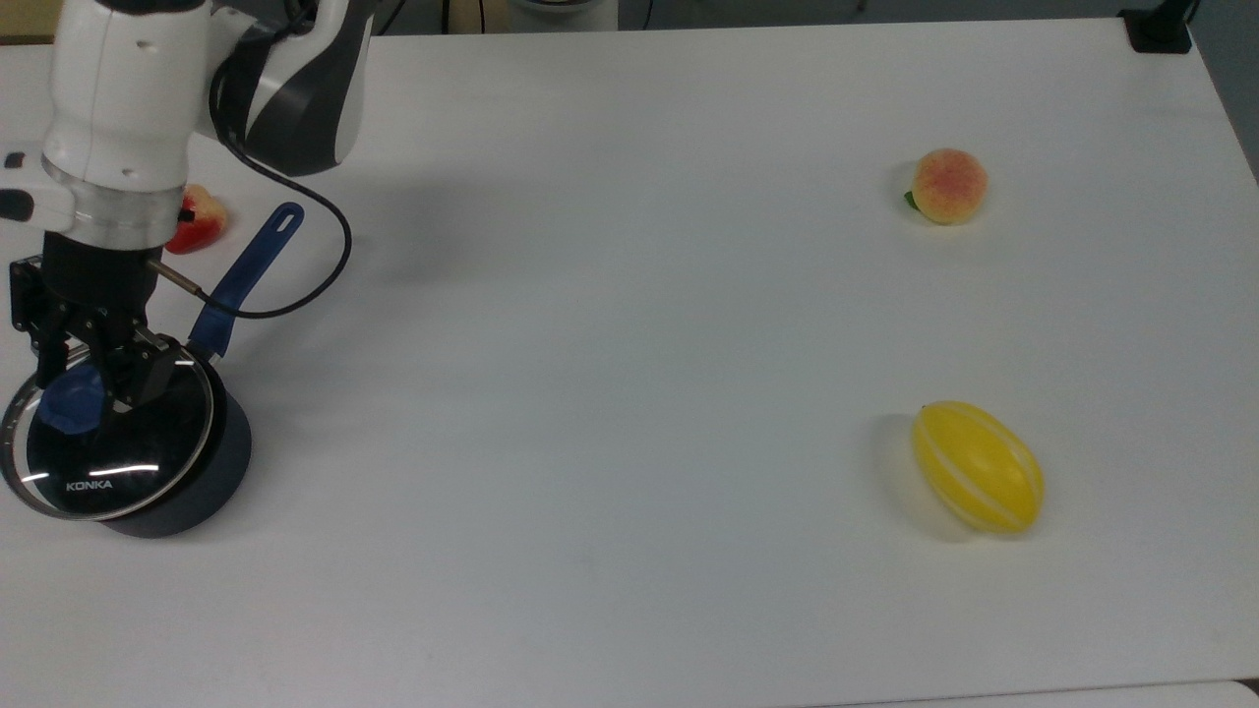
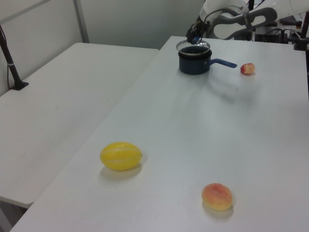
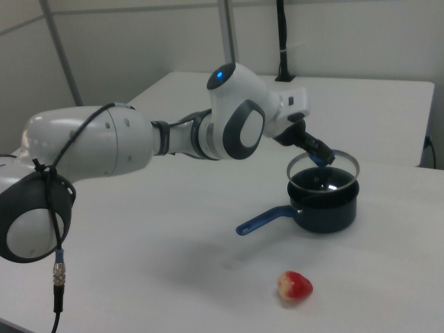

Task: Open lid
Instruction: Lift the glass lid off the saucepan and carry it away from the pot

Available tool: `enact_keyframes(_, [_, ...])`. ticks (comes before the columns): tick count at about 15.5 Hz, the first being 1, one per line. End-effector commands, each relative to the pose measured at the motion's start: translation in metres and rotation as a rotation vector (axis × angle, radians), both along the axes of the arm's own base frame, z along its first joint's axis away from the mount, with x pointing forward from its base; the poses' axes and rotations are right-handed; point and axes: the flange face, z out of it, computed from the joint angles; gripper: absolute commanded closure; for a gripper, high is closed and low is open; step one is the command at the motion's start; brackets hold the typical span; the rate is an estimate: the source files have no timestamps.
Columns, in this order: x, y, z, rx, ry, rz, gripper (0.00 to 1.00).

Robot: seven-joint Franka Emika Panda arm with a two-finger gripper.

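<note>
The lid (image 1: 110, 460) is a clear glass disc with a silver rim, white KONKA lettering and a blue knob (image 1: 65, 405). My gripper (image 1: 83, 391) is shut on that knob. It holds the lid raised a little above the dark saucepan (image 1: 185, 484) and shifted toward the top view's left. In the left view the lid (image 2: 193, 46) hangs over the saucepan (image 2: 194, 63) under the gripper (image 2: 194, 36). In the right view the lid's rim (image 3: 348, 166) floats above the saucepan (image 3: 325, 207), with the gripper (image 3: 320, 157) on its knob.
The saucepan's blue handle (image 1: 246, 276) points toward a red fruit (image 1: 200, 224) behind it. A peach (image 1: 948, 185) and a yellow melon (image 1: 978, 467) lie far off at the top view's right. My arm's cable (image 1: 329, 258) loops beside the handle.
</note>
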Motion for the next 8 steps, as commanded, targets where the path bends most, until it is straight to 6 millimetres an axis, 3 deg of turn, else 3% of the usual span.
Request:
enact_keyframes(1, [-0.014,0.024,0.049,-0.005,-0.046,0.016,0.9])
enact_keyframes(3, [-0.019,0.035,0.061,0.001,-0.039,0.022,0.93])
enact_keyframes(8, [-0.043,0.102,0.081,0.066,0.041,0.086,0.95])
